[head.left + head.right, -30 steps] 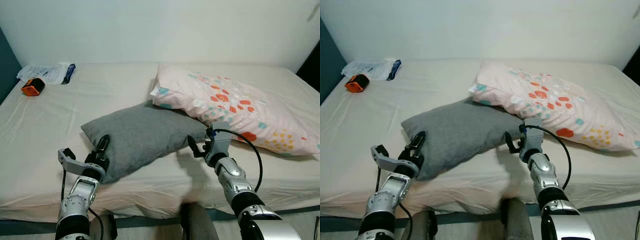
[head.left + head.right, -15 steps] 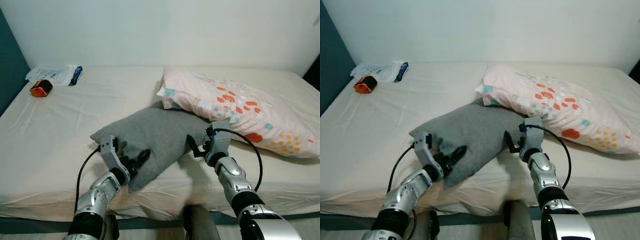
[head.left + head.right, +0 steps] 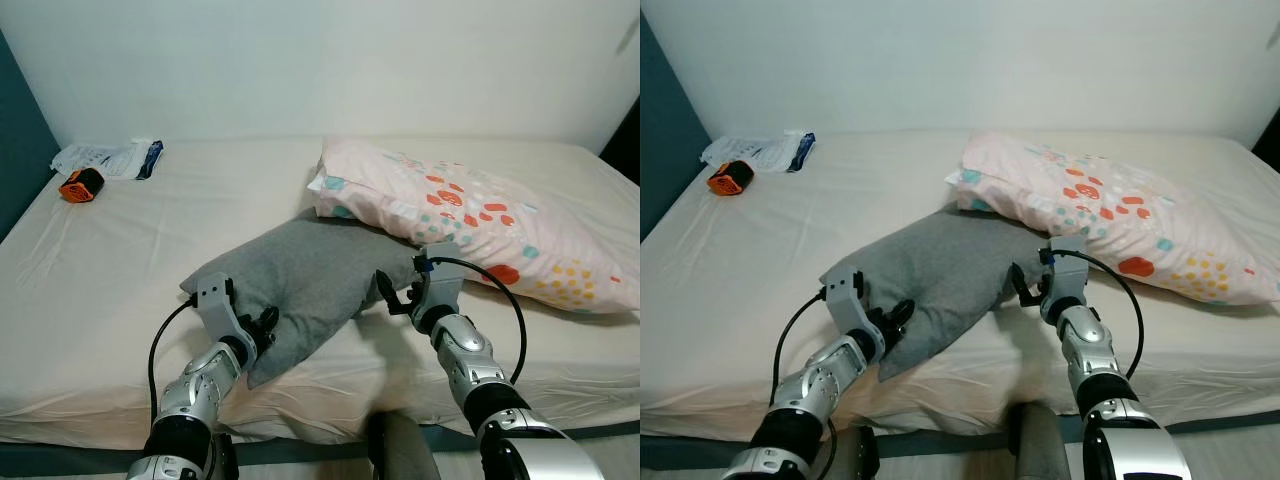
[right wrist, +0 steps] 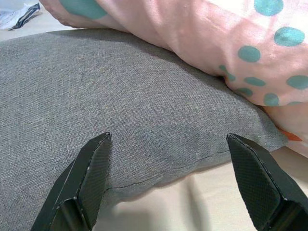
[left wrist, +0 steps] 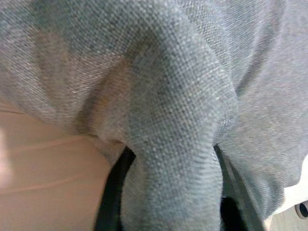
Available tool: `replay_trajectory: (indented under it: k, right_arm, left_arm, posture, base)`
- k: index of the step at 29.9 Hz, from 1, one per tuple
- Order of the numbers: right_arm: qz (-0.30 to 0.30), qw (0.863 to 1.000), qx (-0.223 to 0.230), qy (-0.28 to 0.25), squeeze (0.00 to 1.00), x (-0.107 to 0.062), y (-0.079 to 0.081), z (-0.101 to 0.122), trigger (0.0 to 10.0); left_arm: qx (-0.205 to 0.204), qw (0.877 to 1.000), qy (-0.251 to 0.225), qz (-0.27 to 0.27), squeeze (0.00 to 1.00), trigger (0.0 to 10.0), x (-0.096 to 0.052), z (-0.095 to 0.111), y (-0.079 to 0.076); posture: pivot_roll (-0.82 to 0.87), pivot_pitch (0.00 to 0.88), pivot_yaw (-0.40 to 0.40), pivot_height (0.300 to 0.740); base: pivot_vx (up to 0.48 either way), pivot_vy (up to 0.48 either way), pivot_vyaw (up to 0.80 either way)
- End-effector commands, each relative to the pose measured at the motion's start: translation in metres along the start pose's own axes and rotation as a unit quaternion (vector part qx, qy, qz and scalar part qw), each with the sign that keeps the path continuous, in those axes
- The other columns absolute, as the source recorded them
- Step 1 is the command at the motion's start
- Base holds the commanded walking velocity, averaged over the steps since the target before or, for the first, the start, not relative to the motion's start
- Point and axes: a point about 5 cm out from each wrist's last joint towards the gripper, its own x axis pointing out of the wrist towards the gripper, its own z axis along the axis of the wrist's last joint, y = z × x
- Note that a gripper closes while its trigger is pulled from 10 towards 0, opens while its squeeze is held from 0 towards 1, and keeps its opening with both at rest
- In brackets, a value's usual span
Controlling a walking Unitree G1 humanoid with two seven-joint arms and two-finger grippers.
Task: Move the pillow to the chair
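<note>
Grey pillow near the bed's front edge now bunches inside my left gripper, newly clamped; my right gripper waits wide at its other end, so lifting can start.

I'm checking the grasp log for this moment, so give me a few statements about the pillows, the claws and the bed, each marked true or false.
1. The left claw pinches a fold of the grey pillow. True.
2. The right claw is shut on the grey pillow. False: its fingers are spread, at the pillow's edge.
3. The patterned pillow overlaps the grey pillow's far corner. True.
4. The orange object lies on the grey pillow. False: it lies by the bed's far left corner.
</note>
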Motion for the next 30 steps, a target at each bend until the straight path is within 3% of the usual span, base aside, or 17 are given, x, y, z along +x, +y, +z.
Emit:
replay_trajectory:
  k: [1,12,13,14,16,17,19,21,22,23,24,27,28,30]
  right_arm:
    - [-0.005,1.000,0.006,0.001,0.00,0.000,-0.001,-0.001,10.0]
    - [-0.011,1.000,0.005,-0.016,0.00,0.001,-0.002,0.004,10.0]
    - [-0.017,1.000,0.007,-0.021,0.00,0.001,-0.005,0.006,10.0]
    - [-0.017,1.000,0.007,-0.021,0.00,0.001,-0.005,0.006,10.0]
    - [-0.026,0.999,0.009,-0.025,0.00,0.000,-0.009,0.008,10.0]
    - [-0.029,0.999,0.011,-0.026,0.00,0.000,-0.010,0.009,10.0]
    - [-0.029,0.999,0.011,-0.026,0.00,0.000,-0.010,0.009,10.0]
    - [-0.028,0.999,0.011,-0.026,0.00,0.000,-0.009,0.009,10.0]
    - [-0.028,0.999,0.011,-0.026,0.00,0.000,-0.009,0.009,10.0]
    - [-0.026,0.999,0.009,-0.026,0.00,0.000,-0.008,0.008,10.0]
    - [-0.026,0.999,0.009,-0.026,0.00,0.000,-0.008,0.008,10.0]
    - [-0.025,0.999,0.009,-0.026,0.00,0.000,-0.007,0.007,10.0]
    - [-0.025,0.999,0.009,-0.026,0.00,0.000,-0.007,0.007,10.0]
    - [-0.028,0.999,0.013,-0.027,0.00,0.001,-0.007,0.008,10.0]
  left_arm:
    - [-0.006,1.000,0.017,0.006,0.00,0.0,-0.001,-0.007,0.004]
    - [-0.031,0.994,0.067,-0.082,0.00,0.0,-0.011,-0.008,0.001]
    - [-0.005,0.989,0.098,-0.107,0.00,0.0,-0.018,-0.008,0.005]
    - [-0.005,0.989,0.098,-0.107,0.00,0.0,-0.018,-0.008,0.005]
    - [0.069,0.977,0.156,-0.128,0.00,0.0,-0.034,-0.006,0.021]
    - [0.137,0.966,0.191,-0.108,0.00,0.0,-0.044,0.000,0.040]
    - [0.137,0.966,0.191,-0.108,0.00,0.0,-0.044,0.000,0.040]
    - [0.251,0.933,0.254,-0.050,0.00,0.0,-0.063,0.011,0.077]
    - [0.251,0.933,0.254,-0.050,0.00,0.0,-0.063,0.011,0.077]
    - [0.292,0.915,0.278,-0.010,0.00,0.0,-0.074,0.022,0.096]
    - [0.292,0.915,0.278,-0.010,0.00,0.0,-0.074,0.022,0.096]
    - [0.334,0.890,0.307,0.045,0.00,0.0,-0.092,0.044,0.121]
    - [0.334,0.890,0.307,0.045,0.00,0.0,-0.092,0.044,0.121]
    - [0.367,0.866,0.327,0.087,0.00,0.0,-0.111,0.066,0.138]
  posture:
    - [-0.05,0.018,-0.054,0.568]
    - [-0.05,0.021,-0.054,0.568]
    - [-0.04,0.024,-0.052,0.568]
    - [-0.04,0.024,-0.052,0.568]
    - [-0.04,0.027,-0.051,0.568]
    - [-0.04,0.028,-0.053,0.568]
    - [-0.04,0.028,-0.053,0.568]
    - [-0.04,0.032,-0.055,0.568]
    - [-0.04,0.032,-0.055,0.568]
    - [-0.03,0.032,-0.056,0.568]
    - [-0.03,0.032,-0.056,0.568]
    - [-0.03,0.035,-0.055,0.568]
    - [-0.03,0.035,-0.055,0.568]
    - [-0.03,0.038,-0.051,0.568]
  base:
    - [0.000,0.000,0.00]
    - [0.000,0.000,0.00]
    - [0.000,0.000,0.00]
    - [0.000,0.000,0.00]
    - [0.000,0.000,0.00]
    - [0.000,0.000,0.00]
    - [0.000,0.000,0.00]
    - [0.000,0.000,0.00]
    - [0.000,0.000,0.00]
    - [0.000,0.000,0.00]
    - [0.000,0.000,0.00]
    - [0.000,0.000,0.00]
    - [0.000,0.000,0.00]
    - [0.000,0.000,0.00]
